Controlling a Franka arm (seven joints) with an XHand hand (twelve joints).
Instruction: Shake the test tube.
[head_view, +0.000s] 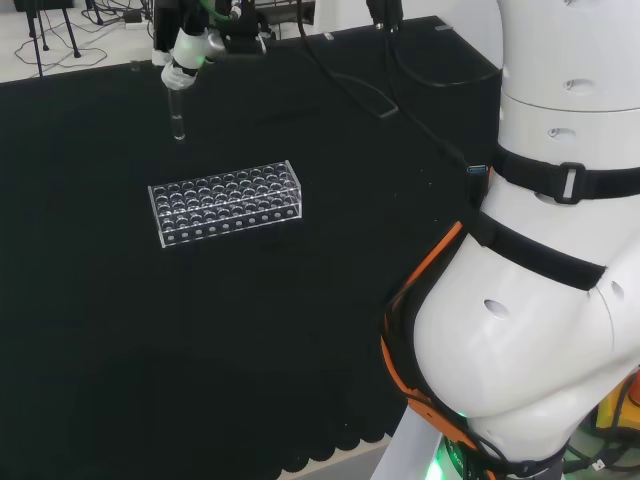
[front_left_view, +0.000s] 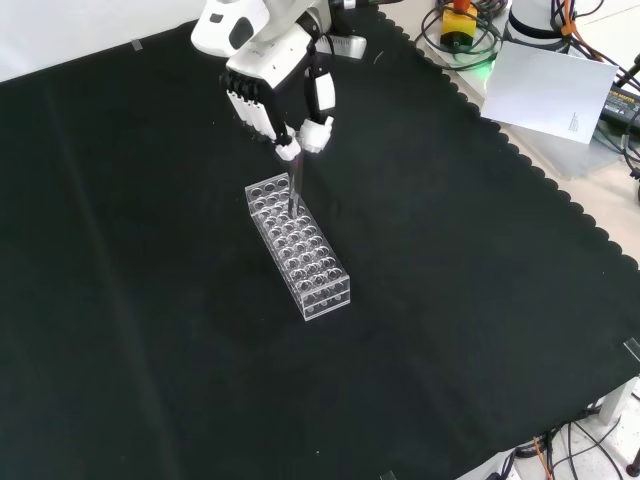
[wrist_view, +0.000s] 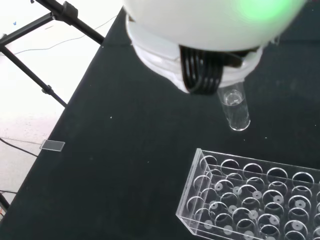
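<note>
- Task progress, my judgement: pickup part is done. The clear glass test tube (head_view: 177, 122) is out of the clear plastic many-holed test tube rack (head_view: 226, 203) and up in the air, held by my black and white robot hand (head_view: 186, 55).
- What's left: the shaking itself. One frozen moment can't show me whether any shaking is under way, so I count it as not confirmed. Putting the tube back in the rack may follow, but the task line doesn't ask for it.
- Robot hand state: fingers curled in, pinching the top end of the tube between fingertips and thumb. The front view shows this best, with the fingertips (front_left_view: 289, 150) closed around the tube's upper part.
- Tube pose: hangs about upright below my robot hand, round bottom down. In the head view its lower end is clear of the rack and of the black cloth-covered counter (head_view: 120, 340), not touching either.
- Tube position: head view puts it above and toward the far left of the rack. In the front view it overlaps the rack's far end, so it sits roughly over or just beyond that end; I can't tell exactly which.
- Wrist view: the tube's lower part sticks out past my palm with the rack's corner close by. There may be some clear liquid inside, too hard to tell.
- Rack: sits flat on the counter, holes look empty as far as I can see.
</note>
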